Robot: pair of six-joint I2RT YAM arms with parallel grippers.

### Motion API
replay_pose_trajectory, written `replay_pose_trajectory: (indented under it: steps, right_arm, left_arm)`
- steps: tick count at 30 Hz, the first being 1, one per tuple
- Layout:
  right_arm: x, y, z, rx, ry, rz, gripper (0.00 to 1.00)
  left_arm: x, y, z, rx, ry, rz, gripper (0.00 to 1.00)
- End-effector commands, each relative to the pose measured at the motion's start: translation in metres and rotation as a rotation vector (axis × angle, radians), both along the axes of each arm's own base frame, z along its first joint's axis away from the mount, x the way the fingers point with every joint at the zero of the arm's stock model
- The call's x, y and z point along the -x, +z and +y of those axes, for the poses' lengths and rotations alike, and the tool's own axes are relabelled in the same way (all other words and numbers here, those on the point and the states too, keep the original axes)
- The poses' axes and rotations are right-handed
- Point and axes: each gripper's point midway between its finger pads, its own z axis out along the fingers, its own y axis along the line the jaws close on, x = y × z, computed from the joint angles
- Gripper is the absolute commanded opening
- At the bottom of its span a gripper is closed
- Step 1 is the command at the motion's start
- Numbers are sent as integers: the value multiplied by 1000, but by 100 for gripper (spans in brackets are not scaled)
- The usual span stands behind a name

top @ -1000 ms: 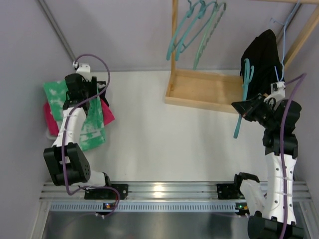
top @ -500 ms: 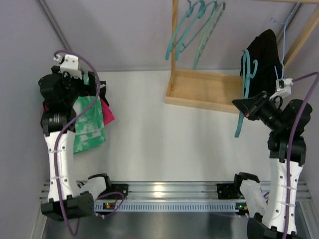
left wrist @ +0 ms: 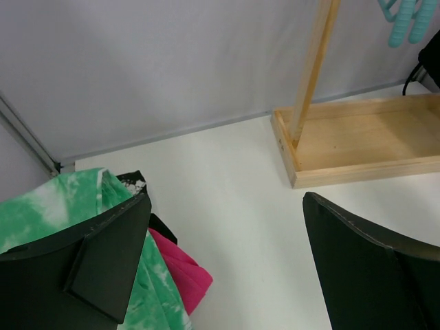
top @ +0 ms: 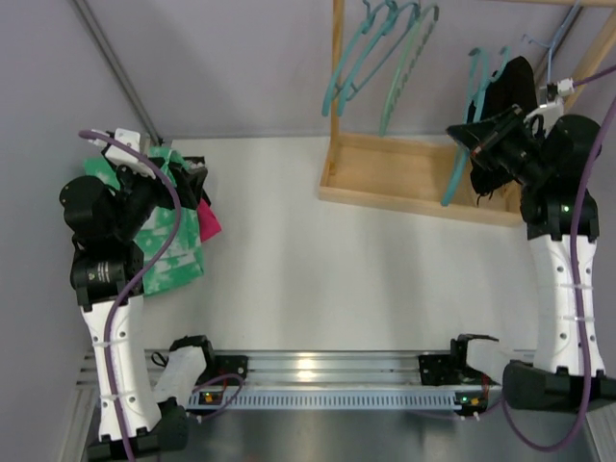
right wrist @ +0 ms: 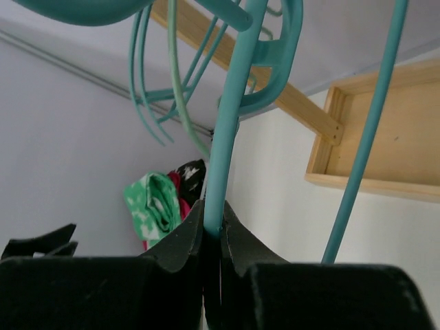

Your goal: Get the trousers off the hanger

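1. The wooden rack [top: 414, 175] has its base tray just below and to the left of the right gripper [top: 470, 135]. Its top rail is cut off above the gripper in the overhead view. If the hanger is meant for that rail, I judge the hook must rise clear over it before any lowering.
2. The trousers [top: 166, 252] lie on the table directly beneath the left gripper [left wrist: 227, 237]. They rest partly on a pink cloth [left wrist: 184, 267] and are free of the hanger. The removal itself looks done, so they are best left alone.
3. The hanger [right wrist: 225, 137] rises bare out of the right gripper. Spare hangers [top: 377, 67] hang up and to the gripper's left, and a black garment [top: 518, 89] hangs close behind it. A straight, slow path should avoid snagging either.
4. The right gripper is pressed together, pinching the hanger's thin bar. Such a narrow hold lets the hanger swing, so gentle wrist motion seems wise.
5. The left gripper is spread wide and holds nothing. Lifting it straight up would avoid dragging the cloth.
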Motion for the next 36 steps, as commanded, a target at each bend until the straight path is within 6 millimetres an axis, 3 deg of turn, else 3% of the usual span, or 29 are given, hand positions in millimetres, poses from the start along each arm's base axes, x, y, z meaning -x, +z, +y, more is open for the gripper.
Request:
replay_pose_trajectory:
  steps: [1,3,4,8,17,24,36]
  right_arm:
    - [-28,47,-1,19,-92,-104,0]
    - [-54,54,-9,40,-158,-86,0]
    - [-59,57,1,55,-141,-93,0]
    - [-96,73,8,59,-155,-105,0]
    - [-146,84,18,63,-156,-150,0]
    - [-172,86,19,68,-169,-174,0]
    - [-197,60,34,103,-123,-153,0]
  left_arm:
    - [4,1,-9,71,-35,20,98]
    - [9,4,-10,82,-36,11,98]
    - [10,5,-10,84,-33,7,98]
    - [13,4,-11,98,-29,9,98]
    - [15,2,-11,121,-23,18,98]
    - [14,-6,-9,136,-10,36,98]
    - [13,-8,-8,124,-3,36,98]
